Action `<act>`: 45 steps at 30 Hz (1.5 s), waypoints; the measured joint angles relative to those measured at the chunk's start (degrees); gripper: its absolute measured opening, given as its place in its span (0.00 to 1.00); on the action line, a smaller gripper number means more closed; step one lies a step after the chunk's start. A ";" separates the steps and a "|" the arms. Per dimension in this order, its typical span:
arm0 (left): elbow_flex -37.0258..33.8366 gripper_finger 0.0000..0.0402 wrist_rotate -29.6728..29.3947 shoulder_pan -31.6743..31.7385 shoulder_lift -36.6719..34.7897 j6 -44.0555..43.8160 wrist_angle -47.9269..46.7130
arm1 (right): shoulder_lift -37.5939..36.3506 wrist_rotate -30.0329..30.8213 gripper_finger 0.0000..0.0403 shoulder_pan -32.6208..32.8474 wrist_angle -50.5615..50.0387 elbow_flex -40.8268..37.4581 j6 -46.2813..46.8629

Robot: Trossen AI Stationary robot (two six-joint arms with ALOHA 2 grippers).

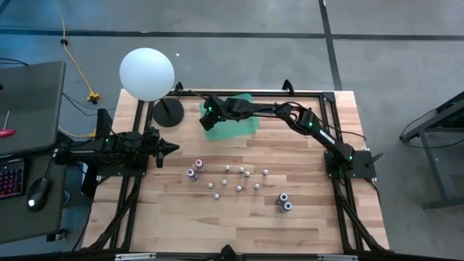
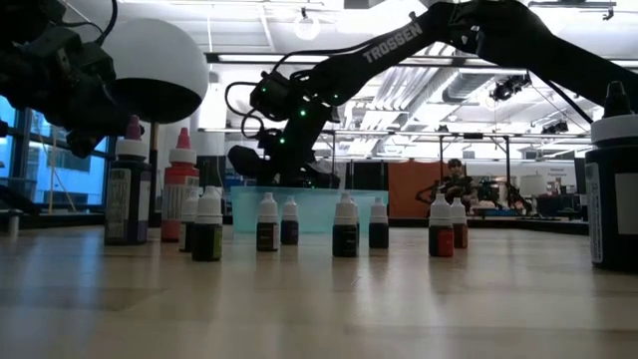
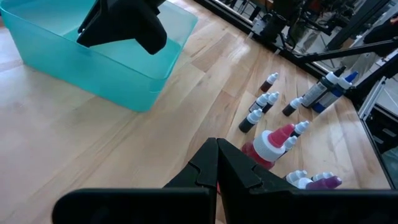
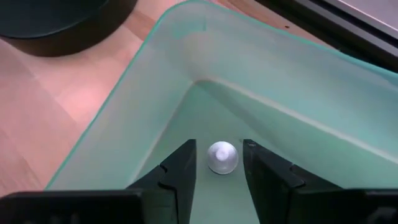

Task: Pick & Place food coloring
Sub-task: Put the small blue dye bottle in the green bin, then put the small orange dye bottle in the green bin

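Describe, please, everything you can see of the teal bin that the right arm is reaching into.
The teal bin is a translucent, plastic-looking tub with rounded corners and a smooth rim, open on top. It sits upright on the wooden table, toward its far edge, beside the lamp's dark round base. The right gripper hangs inside it, fingers parted, with one white-capped bottle between them on or near the bin's floor. No other contents show.

Readable text, one item: the brand "TROSSEN" in white capitals along the link of the dark arm point(image 2: 399, 42) that reaches down over the tub point(image 2: 309, 207), low view. Labels on the bottles point(image 2: 267, 221) in front of the tub: too small to read.
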 joint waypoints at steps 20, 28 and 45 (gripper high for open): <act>-0.02 0.00 0.10 0.00 0.00 -0.01 -0.07 | -3.58 -0.83 0.31 -1.11 -0.62 1.05 -5.46; -0.02 0.00 0.15 0.01 -0.02 -0.02 -0.07 | -10.14 -1.91 0.31 -1.27 -1.40 1.05 -10.31; -0.04 0.00 0.60 0.01 -0.01 -0.04 0.00 | -24.47 -11.88 0.31 1.44 -28.60 1.04 -22.04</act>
